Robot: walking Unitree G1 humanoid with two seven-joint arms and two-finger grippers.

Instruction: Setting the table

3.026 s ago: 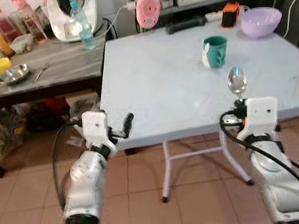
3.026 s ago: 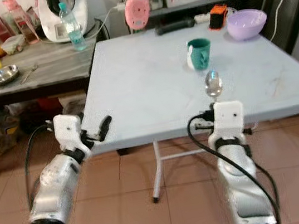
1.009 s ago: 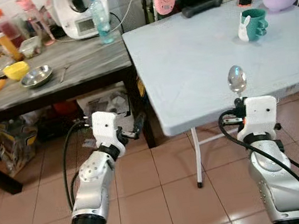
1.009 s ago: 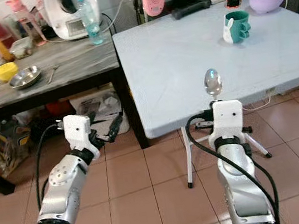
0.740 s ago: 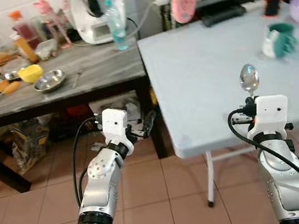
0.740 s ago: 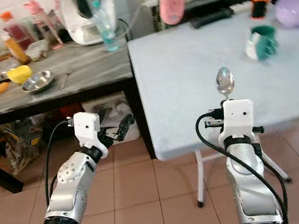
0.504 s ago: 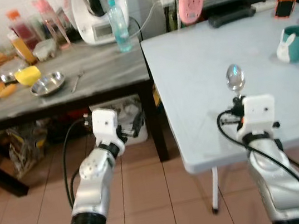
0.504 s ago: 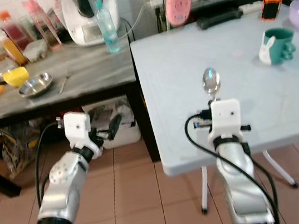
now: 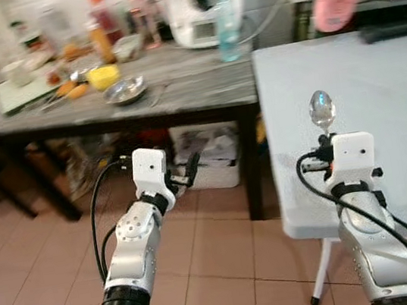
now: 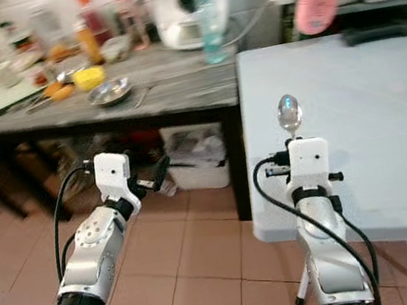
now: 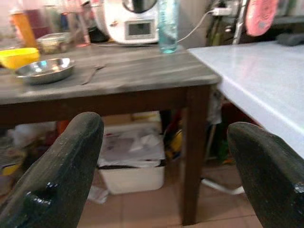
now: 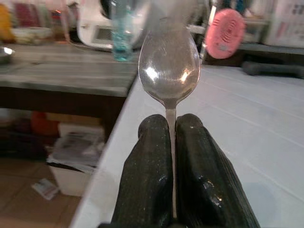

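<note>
My right gripper is shut on the handle of a metal spoon, which lies about level with its bowl pointing forward, over the near left corner of the pale grey table. The right wrist view shows the spoon pinched between both fingers. My left gripper is open and holds nothing. It hovers above the tiled floor in front of the dark wooden side table.
The side table carries a steel bowl, a yellow bowl, a water bottle, a white appliance and several jars. A white box sits under it. A pink round object hangs behind the grey table.
The camera has swung left: the grey table has slid to the right of the picture, and the mug and purple bowl have left it. Both arms hold the same pose.
</note>
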